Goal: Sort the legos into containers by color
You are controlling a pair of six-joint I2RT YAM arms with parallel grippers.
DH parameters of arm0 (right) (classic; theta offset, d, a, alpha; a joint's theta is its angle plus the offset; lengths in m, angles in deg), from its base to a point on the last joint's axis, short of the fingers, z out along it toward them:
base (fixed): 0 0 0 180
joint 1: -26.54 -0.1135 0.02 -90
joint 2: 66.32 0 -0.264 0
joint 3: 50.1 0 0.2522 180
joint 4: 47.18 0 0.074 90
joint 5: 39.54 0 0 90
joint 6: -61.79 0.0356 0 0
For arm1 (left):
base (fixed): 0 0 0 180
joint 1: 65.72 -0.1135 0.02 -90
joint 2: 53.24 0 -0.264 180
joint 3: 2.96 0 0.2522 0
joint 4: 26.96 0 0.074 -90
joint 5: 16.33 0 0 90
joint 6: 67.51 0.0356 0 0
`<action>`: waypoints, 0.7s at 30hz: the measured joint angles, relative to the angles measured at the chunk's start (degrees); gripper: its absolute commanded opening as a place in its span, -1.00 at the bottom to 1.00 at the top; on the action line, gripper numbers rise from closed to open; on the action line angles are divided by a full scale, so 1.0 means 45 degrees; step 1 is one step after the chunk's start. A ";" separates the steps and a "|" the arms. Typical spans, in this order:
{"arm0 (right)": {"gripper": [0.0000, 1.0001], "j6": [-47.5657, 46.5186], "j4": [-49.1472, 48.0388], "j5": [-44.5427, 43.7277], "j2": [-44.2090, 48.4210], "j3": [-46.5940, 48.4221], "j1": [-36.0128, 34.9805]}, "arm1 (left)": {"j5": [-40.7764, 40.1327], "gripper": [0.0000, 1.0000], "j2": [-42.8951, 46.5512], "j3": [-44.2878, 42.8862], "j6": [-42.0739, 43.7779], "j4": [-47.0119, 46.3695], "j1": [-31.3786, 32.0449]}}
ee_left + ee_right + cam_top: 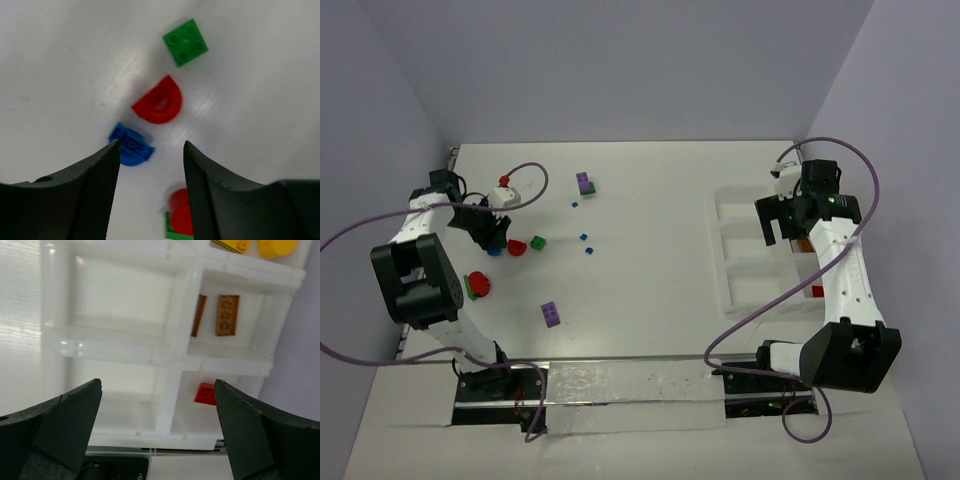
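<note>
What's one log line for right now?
left fingers: open, over small blue plastic brick | right fingers: open, above white divided plastic tray

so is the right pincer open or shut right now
Open. In the right wrist view the right pincer has its fingers spread wide above the white tray, holding nothing.

Tray [750,285] sits R side of worktop [650,300], w/ a few bricks [227,315] in its compartments; loose bricks [552,313] scattered on L side, well apart from tray.
</note>
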 measured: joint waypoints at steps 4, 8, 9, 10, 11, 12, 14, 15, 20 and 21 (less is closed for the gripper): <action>1.00 0.0319 0.0299 0.0458 -0.0015 0.0190 -0.0553 | 0.0866 0.08 -0.1642 -0.1904 0.2212 0.1050 -0.0237; 1.00 0.0539 0.0350 0.0791 -0.0058 0.0370 -0.0708 | 0.1322 0.06 -0.2197 -0.2064 0.3453 0.1449 -0.0239; 1.00 0.0602 0.0360 0.0842 -0.0073 0.0401 -0.0719 | 0.1407 0.06 -0.2246 -0.2062 0.3688 0.1528 -0.0232; 1.00 0.0651 0.0365 0.0885 -0.0102 0.0410 -0.0728 | 0.1499 0.06 -0.2270 -0.2062 0.3901 0.1576 -0.0227; 1.00 0.0693 0.0382 0.0915 -0.0132 0.0427 -0.0728 | 0.1579 0.07 -0.2287 -0.2062 0.4045 0.1605 -0.0218; 1.00 0.0732 0.0418 0.0960 -0.0174 0.0463 -0.0728 | 0.1648 0.07 -0.2322 -0.2062 0.4185 0.1630 -0.0213; 1.00 0.0799 0.0459 0.1082 -0.0291 0.0543 -0.0732 | 0.1728 0.08 -0.2415 -0.2062 0.4418 0.1696 -0.0208; 1.00 0.0838 0.0474 0.1142 -0.0346 0.0592 -0.0745 | 0.1755 0.08 -0.2482 -0.2062 0.4506 0.1706 -0.0207; 1.00 0.1010 0.0533 0.1340 -0.0625 0.0742 -0.0755 | 0.1757 0.08 -0.2804 -0.2010 0.4784 0.1688 -0.0114; 1.00 0.1027 0.0536 0.1375 -0.0685 0.0755 -0.0761 | 0.1755 0.08 -0.2849 -0.1978 0.4806 0.1667 -0.0074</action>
